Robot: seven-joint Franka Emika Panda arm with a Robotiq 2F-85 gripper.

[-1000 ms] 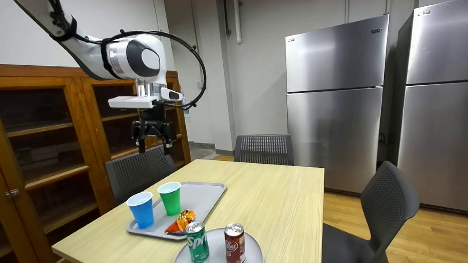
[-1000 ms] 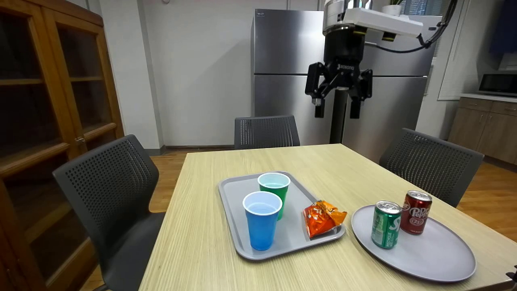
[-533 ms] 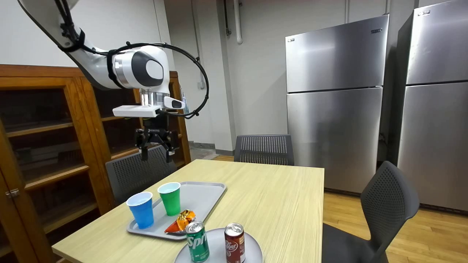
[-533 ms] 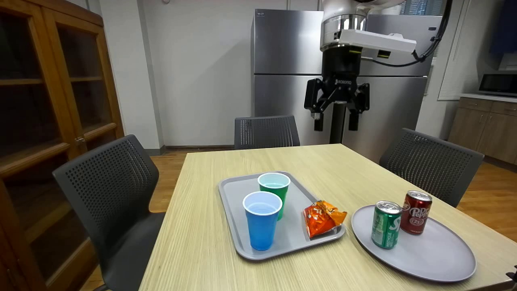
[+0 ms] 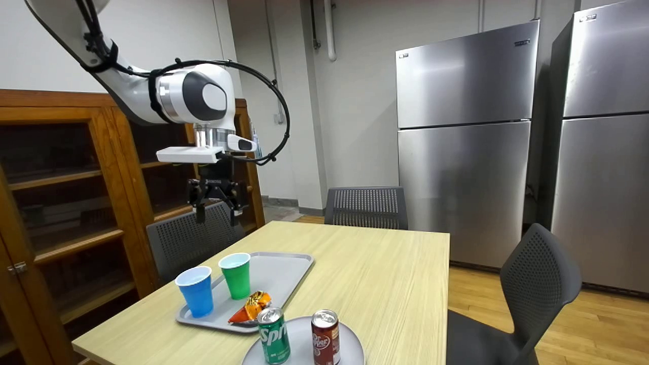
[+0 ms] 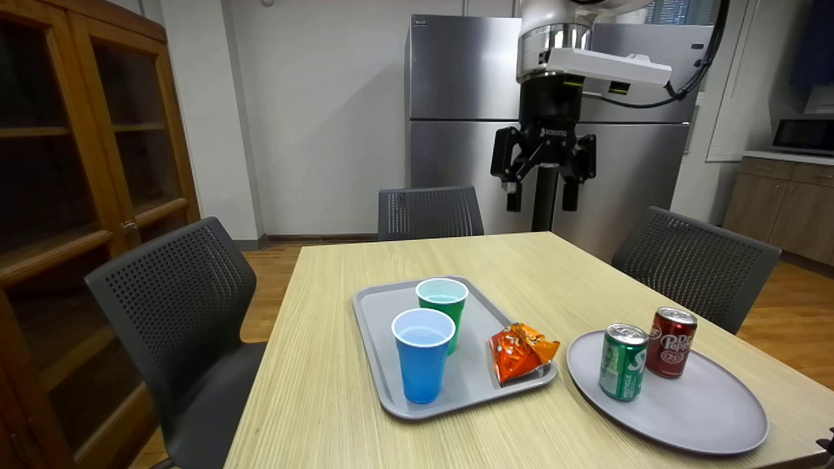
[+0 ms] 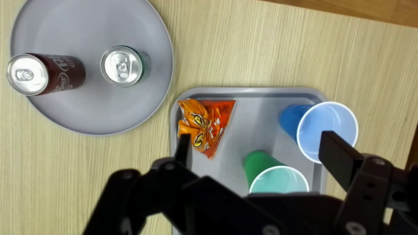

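Black gripper [image 6: 542,200] hangs high above pale table [image 6: 319,391], jaws spread wide, nothing held. Below, left in both exterior views, grey tray [image 6: 470,376]: blue cup [image 6: 422,365] standing near left, green cup [image 6: 446,305] just beyond it, orange snack bag [image 6: 520,352] at near right corner. Just beside, to right, round grey plate [image 6: 700,417], apart from tray: Sprite can [image 6: 623,365] left, Dr Pepper can [image 6: 671,344] right, both upright. Dark chairs [image 6: 176,299] around table; steel refrigerators [image 6: 459,71] far, wooden cabinet [image 6: 78,156] left.
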